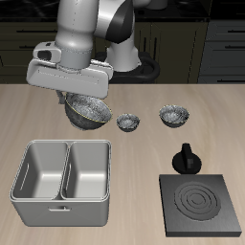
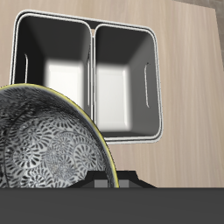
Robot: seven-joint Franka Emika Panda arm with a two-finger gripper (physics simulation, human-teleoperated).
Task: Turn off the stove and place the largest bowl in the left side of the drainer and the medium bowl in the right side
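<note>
My gripper (image 1: 77, 96) is shut on the rim of the largest bowl (image 1: 87, 113), a wide crinkled silver bowl held just above the table behind the drainer (image 1: 38, 204). In the wrist view the bowl's mottled inside (image 2: 44, 149) fills the foreground, with both compartments of the grey drainer (image 2: 157, 87) beyond it holding nothing. The medium bowl (image 1: 174, 116) stands on the table farther along. Near the front edge, the stove (image 1: 201, 204) shows dark coil rings without any red glow. Its black knob (image 1: 186, 158) stands just behind it.
A tiny silver bowl (image 1: 128, 122) sits between the held bowl and the medium bowl. The robot's arm rises behind them at the back of the table.
</note>
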